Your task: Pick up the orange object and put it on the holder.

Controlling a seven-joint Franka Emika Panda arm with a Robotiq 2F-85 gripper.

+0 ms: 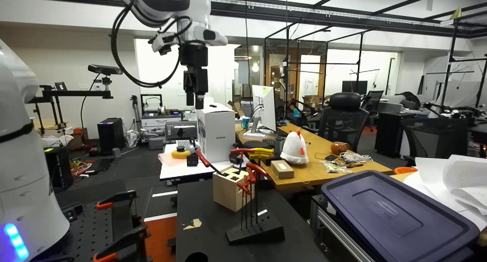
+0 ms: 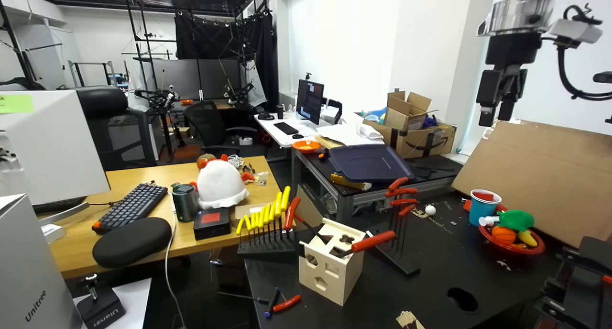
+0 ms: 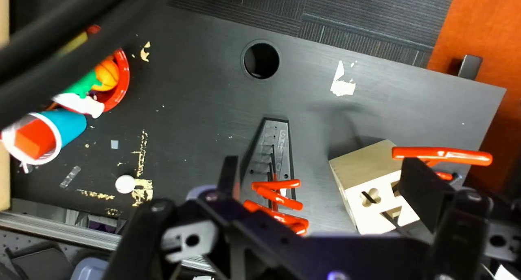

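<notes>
Pincer [image 3: 323, 170] spread, higher than holder [image 3: 368, 173].

Pale wooden holder [image 2: 335, 278] upright on table [image 2: 437, 259], orange-handled tools [image 2: 373, 241] leaning inside.

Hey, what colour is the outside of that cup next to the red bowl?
The cup is light blue outside; it shows best in an exterior view.
</notes>
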